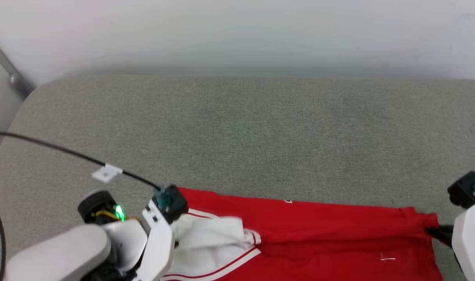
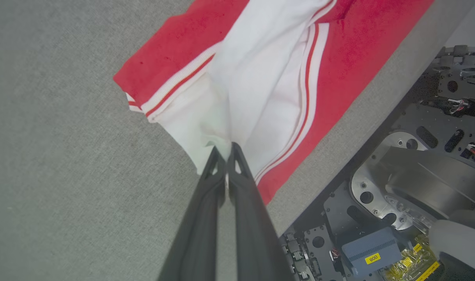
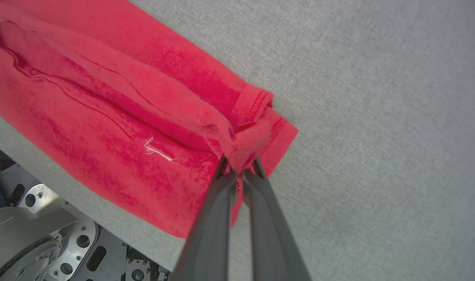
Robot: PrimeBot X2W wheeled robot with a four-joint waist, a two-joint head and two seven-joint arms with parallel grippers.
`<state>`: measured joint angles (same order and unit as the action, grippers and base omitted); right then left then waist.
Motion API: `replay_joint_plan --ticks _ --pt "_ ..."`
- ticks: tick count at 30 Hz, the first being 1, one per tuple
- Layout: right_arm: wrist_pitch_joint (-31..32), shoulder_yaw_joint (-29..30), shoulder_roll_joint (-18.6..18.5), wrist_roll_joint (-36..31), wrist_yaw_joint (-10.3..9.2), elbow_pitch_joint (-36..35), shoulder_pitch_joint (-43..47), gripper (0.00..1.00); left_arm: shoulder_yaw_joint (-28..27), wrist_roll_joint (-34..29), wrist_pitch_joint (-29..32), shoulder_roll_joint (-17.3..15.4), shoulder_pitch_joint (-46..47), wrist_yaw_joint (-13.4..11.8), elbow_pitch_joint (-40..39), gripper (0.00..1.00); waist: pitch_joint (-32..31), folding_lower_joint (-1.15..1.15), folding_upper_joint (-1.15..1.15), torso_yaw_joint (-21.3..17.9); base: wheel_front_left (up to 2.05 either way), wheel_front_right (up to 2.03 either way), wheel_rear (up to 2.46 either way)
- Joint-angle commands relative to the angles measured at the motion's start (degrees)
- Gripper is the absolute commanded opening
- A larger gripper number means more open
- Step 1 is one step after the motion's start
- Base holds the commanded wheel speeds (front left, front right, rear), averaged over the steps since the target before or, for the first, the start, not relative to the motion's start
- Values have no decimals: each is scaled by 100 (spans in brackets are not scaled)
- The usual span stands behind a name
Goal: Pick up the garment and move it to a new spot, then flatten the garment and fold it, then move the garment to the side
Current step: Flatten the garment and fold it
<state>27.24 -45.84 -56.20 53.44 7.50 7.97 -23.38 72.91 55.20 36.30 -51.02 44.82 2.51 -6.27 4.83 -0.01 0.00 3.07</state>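
Observation:
The garment [image 1: 319,234] is a red shirt with a white sleeve and red-white striped trim, stretched across the near edge of the grey table. In the left wrist view my left gripper [image 2: 225,150] is shut on the white sleeve fabric of the garment [image 2: 261,70]. In the head view that gripper's white wrist sits at the garment's left end. The right wrist view has my right gripper [image 3: 239,164] shut on a bunched red hem corner of the garment [image 3: 124,117]. Its dark fingers [image 1: 438,233] meet the garment's right end in the head view.
The grey fabric table [image 1: 237,132] runs back to a pale wall. A black cable [image 1: 66,152] with a white tag crosses the left side. The robot's dark metal base [image 2: 417,175] lies just past the near table edge.

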Motion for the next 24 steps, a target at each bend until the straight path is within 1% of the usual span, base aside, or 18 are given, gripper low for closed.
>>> replay_joint_plan --ticks 1,7,10,11,12,13,15,16,19,20,22,23,24 --pt "-36 24 -17 14 -3 37 167 0 4 -7 -3 -20 -152 -36 -30 0 -14 1 0 4 0 0 0" --pt "-62 -1 205 -134 -3 218 565 0 18 9 -85 27 -700 -200 9 0 111 1 0 -43 0 0 0" --pt "-77 -17 442 -184 -3 408 625 0 21 -65 -205 82 -821 -263 166 0 206 1 0 -91 0 0 0" --pt "-83 -5 511 -181 -3 481 632 18 23 -91 -238 99 -845 -258 229 26 217 1 0 -98 0 0 0" --pt "-103 22 560 -193 -3 530 607 54 17 -158 -325 120 -834 -273 271 100 223 1 0 -104 0 0 0" --pt "-160 57 609 -208 -3 568 585 100 -35 -172 -438 155 -830 -305 319 100 220 1 0 -109 0 0 0" --pt "-297 133 625 -281 -3 589 551 100 -79 -237 -646 180 -833 -319 365 100 185 1 0 -114 0 0 0" --pt "-390 176 588 -318 -3 556 554 100 -121 -283 -781 181 -811 -315 368 100 152 1 0 -107 0 0 0" --pt "-701 392 454 -376 -3 419 648 100 -260 -501 -1247 118 -788 -413 370 100 47 1 0 -107 0 0 0" --pt "-959 663 338 -364 -3 217 801 100 -466 -660 -1845 78 -889 -655 314 100 -52 1 0 -116 0 0 0" --pt "-1141 950 276 -359 -3 117 906 100 -636 -779 -2309 91 -993 -950 280 100 -84 1 0 -122 0 0 0" --pt "-1141 950 276 -359 -3 117 906 100 -636 -779 -2309 91 -993 -950 280 100 -84 1 0 -122 0 0 0" --pt "-1317 1272 278 -364 -3 61 1058 100 -782 -954 -2763 105 -1064 -1249 263 100 -108 1 0 -119 0 0 0"
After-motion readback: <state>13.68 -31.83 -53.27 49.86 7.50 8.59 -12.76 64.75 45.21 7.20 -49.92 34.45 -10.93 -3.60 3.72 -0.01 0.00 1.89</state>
